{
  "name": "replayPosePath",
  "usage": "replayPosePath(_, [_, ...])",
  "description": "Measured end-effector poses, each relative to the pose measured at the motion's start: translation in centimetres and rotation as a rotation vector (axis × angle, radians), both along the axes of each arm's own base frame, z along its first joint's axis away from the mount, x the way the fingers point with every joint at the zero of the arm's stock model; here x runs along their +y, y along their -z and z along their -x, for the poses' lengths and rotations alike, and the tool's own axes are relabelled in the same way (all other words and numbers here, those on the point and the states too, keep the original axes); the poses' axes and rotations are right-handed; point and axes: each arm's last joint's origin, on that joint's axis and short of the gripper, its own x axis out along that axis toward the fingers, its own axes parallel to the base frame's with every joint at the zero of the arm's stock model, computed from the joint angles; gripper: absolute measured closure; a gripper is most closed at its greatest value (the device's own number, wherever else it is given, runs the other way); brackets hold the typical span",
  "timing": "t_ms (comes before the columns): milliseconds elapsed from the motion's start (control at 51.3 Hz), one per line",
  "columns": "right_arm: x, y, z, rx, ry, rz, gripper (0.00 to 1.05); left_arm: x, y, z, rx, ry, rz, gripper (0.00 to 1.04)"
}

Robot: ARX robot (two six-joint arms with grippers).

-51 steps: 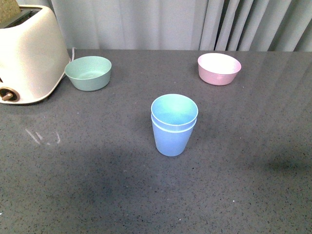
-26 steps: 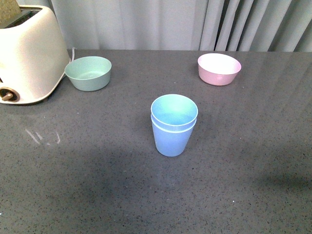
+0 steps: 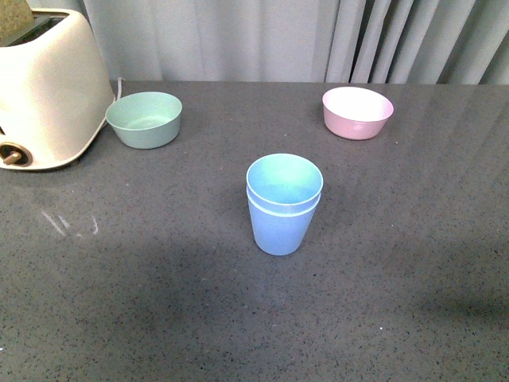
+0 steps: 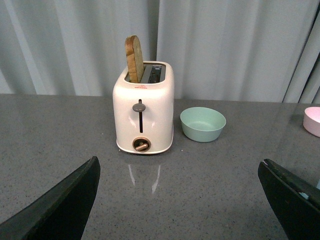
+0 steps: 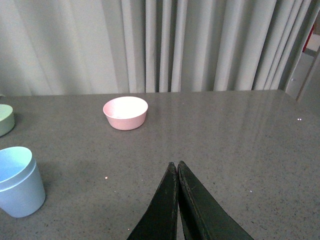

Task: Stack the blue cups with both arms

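Note:
The two blue cups (image 3: 283, 205) stand upright in the middle of the grey table, one nested inside the other with its rim a little above the outer rim. The stack also shows in the right wrist view (image 5: 19, 181). Neither arm is in the front view. My left gripper (image 4: 180, 192) is open and empty above bare table, facing the toaster. My right gripper (image 5: 177, 165) is shut and empty, off to the side of the cup stack and apart from it.
A white toaster (image 3: 44, 87) with a slice of bread stands at the back left; it shows in the left wrist view (image 4: 144, 107). A mint-green bowl (image 3: 144, 119) sits beside it. A pink bowl (image 3: 357, 112) sits at the back right. Curtains hang behind the table.
The cups and bowls have not moved. A faint shadow at the right edge of the table has drifted toward the front.

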Motion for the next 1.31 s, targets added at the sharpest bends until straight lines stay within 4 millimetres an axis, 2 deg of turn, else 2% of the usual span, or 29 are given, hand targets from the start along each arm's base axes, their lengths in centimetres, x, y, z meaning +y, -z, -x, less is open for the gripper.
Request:
replayPosePath(234, [0.0,0.0,0.4,0.0,0.0,0.0,1.03,0.0,0.0,0.0,0.0,0.0,0.0,0.09])
replayPosePath(371, [0.0,0.3,1.5,0.007,0.0,0.0,1.03,0.0,0.0,0.0,0.0,0.0,0.0,0.09])
replayPosePath(644, [0.0,0.3,1.5,0.005,0.0,0.0,1.03,0.0,0.0,0.0,0.0,0.0,0.0,0.09])
replayPosePath(702, [0.0,0.3,1.5,0.005,0.0,0.0,0.96,0.0,0.0,0.0,0.0,0.0,0.0,0.09])
replayPosePath(780, [0.0,0.3,1.5,0.005,0.0,0.0,0.77,0.0,0.0,0.0,0.0,0.0,0.0,0.09])
replayPosePath(995, [0.0,0.3,1.5,0.005,0.0,0.0,0.44,0.0,0.0,0.0,0.0,0.0,0.0,0.09])
replayPosePath(1170, [0.0,0.3,1.5,0.005,0.0,0.0,0.11,0.0,0.0,0.0,0.0,0.0,0.0,0.09])
replayPosePath(1209, [0.0,0.3,1.5,0.005,0.0,-0.002,0.08,0.0,0.0,0.0,0.0,0.0,0.0,0.09])
replayPosePath(1307, [0.0,0.3,1.5,0.005,0.0,-0.002,0.09,0.0,0.0,0.0,0.0,0.0,0.0,0.09])
